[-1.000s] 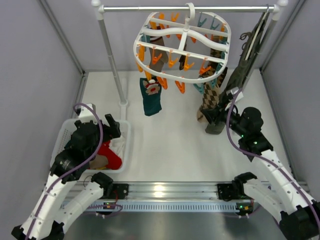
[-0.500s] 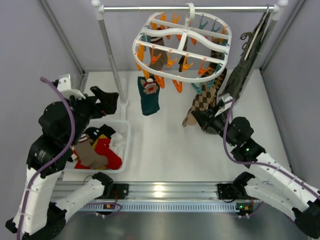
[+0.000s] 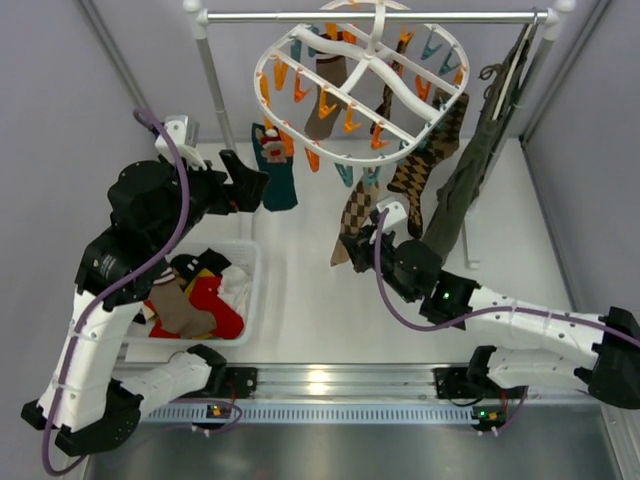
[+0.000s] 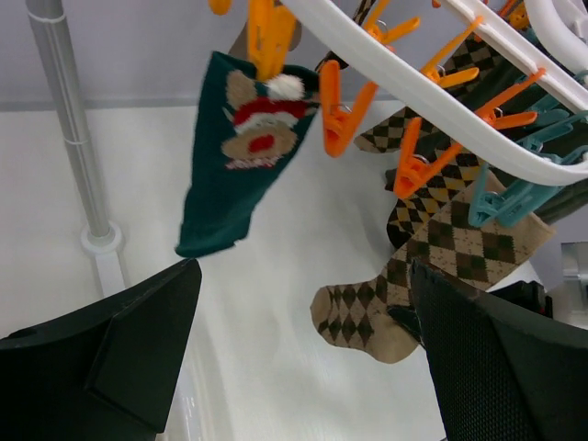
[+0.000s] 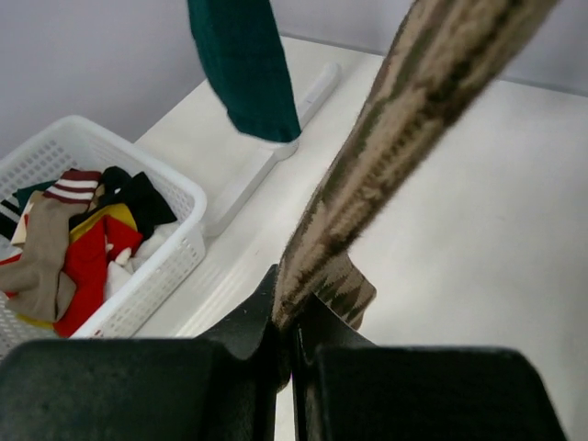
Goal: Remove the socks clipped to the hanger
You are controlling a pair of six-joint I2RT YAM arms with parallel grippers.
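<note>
The white oval hanger point(image 3: 360, 75) hangs tilted from the rail, with orange and teal clips. A dark teal sock point(image 3: 272, 170) with a red-white figure is clipped at its left. Brown argyle socks point(image 3: 420, 175) hang at its right. My right gripper point(image 3: 362, 238) is shut on the lower end of one argyle sock point(image 3: 355, 212) and holds it stretched taut; the wrist view shows the sock point(image 5: 386, 165) pinched between the jaws point(image 5: 289, 335). My left gripper point(image 3: 245, 185) is open and empty, raised just left of the teal sock point(image 4: 234, 156), and the argyle socks point(image 4: 367, 317) show between its fingers point(image 4: 110, 349).
A white basket point(image 3: 252, 290) at the left holds several loose socks; it also shows in the right wrist view point(image 5: 184, 197). The metal rail point(image 3: 370, 16) and its left post point(image 3: 215, 90) stand behind. A long olive-green garment point(image 3: 470, 170) hangs at the right.
My left arm rose from the basket to the teal sock. My right gripper pulled the argyle sock leftward and toward the front; the hanger swung left and tilted.
</note>
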